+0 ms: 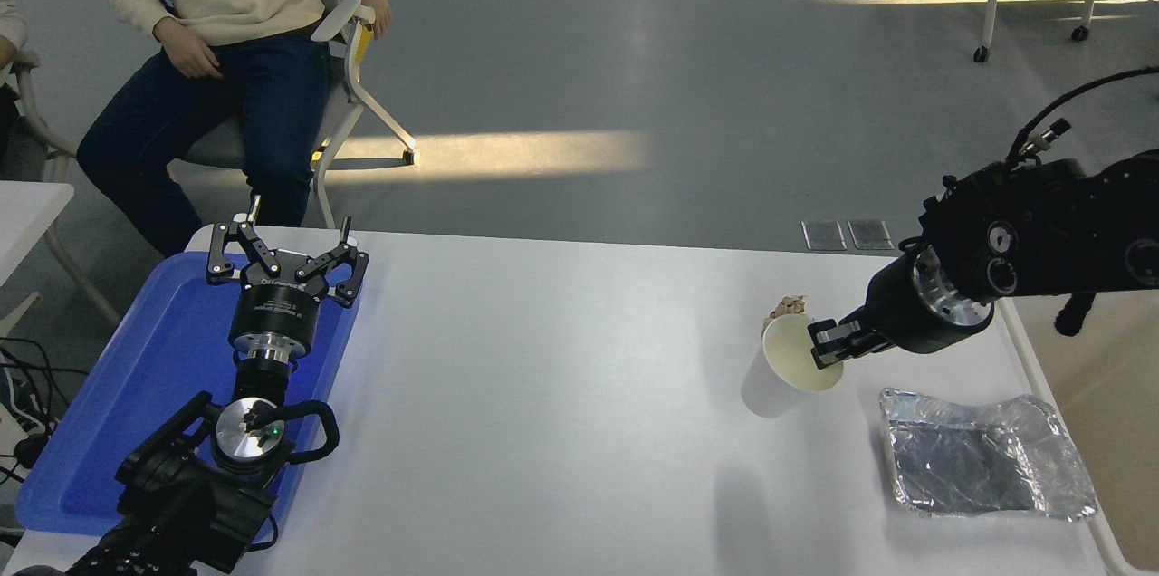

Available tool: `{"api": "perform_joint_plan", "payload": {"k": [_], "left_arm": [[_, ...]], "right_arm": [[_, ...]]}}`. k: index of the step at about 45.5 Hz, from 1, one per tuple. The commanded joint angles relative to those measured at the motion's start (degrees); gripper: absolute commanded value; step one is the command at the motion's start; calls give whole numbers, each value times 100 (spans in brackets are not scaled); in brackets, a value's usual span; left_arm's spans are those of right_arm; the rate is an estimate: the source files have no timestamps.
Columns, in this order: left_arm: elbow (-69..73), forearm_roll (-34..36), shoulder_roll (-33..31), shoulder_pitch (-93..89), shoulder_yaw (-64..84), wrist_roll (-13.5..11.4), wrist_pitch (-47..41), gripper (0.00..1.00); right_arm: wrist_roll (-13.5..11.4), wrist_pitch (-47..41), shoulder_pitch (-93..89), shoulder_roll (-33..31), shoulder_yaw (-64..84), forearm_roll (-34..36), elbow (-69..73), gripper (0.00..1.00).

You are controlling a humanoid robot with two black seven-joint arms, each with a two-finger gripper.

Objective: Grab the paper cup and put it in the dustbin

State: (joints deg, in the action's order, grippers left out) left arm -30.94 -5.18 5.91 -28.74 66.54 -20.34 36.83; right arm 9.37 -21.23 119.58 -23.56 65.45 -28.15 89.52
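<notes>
The white paper cup (786, 368) hangs tilted in the air above the table's right half, its cream inside facing me. My right gripper (826, 347) is shut on the cup's rim on its right side. The cup casts a shadow on the table below it. The beige dustbin (1100, 399) shows at the right edge, partly behind my right arm. My left gripper (288, 261) is open and parked over the blue tray (145, 377) at the lower left.
A crumpled tan paper wad (786, 308) lies just behind the lifted cup, mostly hidden. A crinkled silver foil tray (982, 454) lies at the right front. A person sits on a chair (208, 33) beyond the table's far left corner.
</notes>
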Motion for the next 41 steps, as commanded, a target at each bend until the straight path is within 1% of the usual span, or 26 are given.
{"api": "perform_joint_plan", "payload": {"k": [1, 15, 25, 33, 41], "left_arm": [[1, 0, 7, 0, 0, 4, 0, 100], [1, 0, 16, 0, 0, 4, 0, 100], [1, 0, 16, 0, 0, -5, 0, 100], [1, 0, 7, 0, 0, -5, 0, 100], [1, 0, 15, 0, 0, -5, 0, 100]], "right_arm": [[-5, -610, 1198, -70, 196, 169, 347, 0], [-40, -1014, 1831, -158, 284, 178, 434, 0], [-66, -1059, 1937, -184, 301, 178, 487, 0], [-66, -1067, 2025, -395, 617, 169, 487, 0], [-75, -1067, 2095, -720, 1153, -50, 382, 0]]}}
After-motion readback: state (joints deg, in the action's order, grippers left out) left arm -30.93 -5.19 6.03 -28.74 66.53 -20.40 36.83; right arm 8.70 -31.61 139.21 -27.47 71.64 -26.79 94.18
